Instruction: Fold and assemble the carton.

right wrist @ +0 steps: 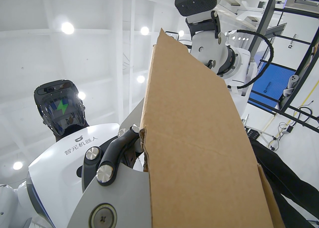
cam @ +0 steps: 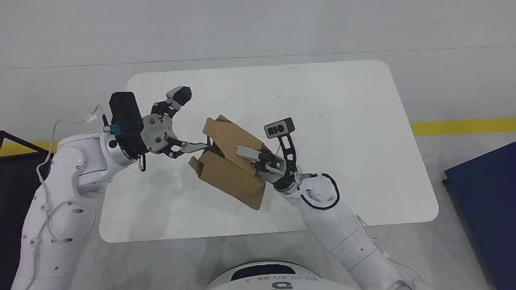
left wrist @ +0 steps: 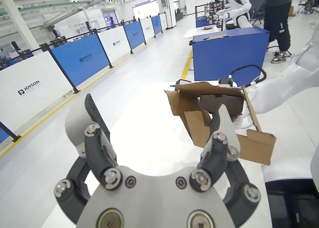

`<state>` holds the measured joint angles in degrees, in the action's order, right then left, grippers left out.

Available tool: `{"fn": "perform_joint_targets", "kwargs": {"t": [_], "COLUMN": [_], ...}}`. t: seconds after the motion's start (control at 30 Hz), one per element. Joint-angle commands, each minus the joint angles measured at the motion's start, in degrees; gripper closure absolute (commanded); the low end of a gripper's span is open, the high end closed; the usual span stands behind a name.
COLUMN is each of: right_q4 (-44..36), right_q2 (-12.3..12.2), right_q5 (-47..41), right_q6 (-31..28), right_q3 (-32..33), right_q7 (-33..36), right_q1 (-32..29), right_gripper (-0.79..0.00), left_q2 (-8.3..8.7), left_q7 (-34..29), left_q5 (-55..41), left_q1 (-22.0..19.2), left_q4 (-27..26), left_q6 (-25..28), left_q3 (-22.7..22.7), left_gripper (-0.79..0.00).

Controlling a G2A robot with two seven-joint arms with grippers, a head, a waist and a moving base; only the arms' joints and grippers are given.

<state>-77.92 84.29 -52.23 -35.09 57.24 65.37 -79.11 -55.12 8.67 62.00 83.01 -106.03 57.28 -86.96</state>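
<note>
Holding the carton (cam: pixel 230 171), right pincer (cam: pixel 248 155) clamped on it, left pincer (left wrist: pixel 154 104) spread wide, empty, just beside it

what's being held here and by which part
The right gripper holds the carton by the edge of a side panel; the left gripper is open beside it, holding nothing.

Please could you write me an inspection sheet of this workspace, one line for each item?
Surface: white rounded table, the carton held up above it.
Job's things: brown cardboard carton, partly folded, flaps loose, tilted.
Clutter: nothing seen.
Grippers: left gripper open, close beside the carton; right gripper shut on a carton panel.
Cables: black cable looped at the right wrist.
Surroundings: grey floor, yellow floor line.
</note>
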Motion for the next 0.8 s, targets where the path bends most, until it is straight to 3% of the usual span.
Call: {"fn": "perform_joint_targets", "kwargs": {"t": [0.0,0.77], "right_q4": [0.04,-0.24], "right_q2": [-0.01,0.52], "right_q5": [-0.02,-5.81], "right_q6": [-0.08,-0.1], "right_q3": [-0.05,-2.03], "right_q7": [-0.01,3.72], "right_q1": [0.01,0.33], "right_gripper": [0.0,0.0], "left_q2": [-0.05,-0.37], "left_q7": [-0.25,-0.69], "left_q5": [0.17,4.35], "left_q1": [-0.35,-3.13], "left_q4": [0.08,1.85], "left_q6": [-0.1,-2.93], "left_q3": [0.56,3.52], "left_gripper": [-0.785,-0.785]}}
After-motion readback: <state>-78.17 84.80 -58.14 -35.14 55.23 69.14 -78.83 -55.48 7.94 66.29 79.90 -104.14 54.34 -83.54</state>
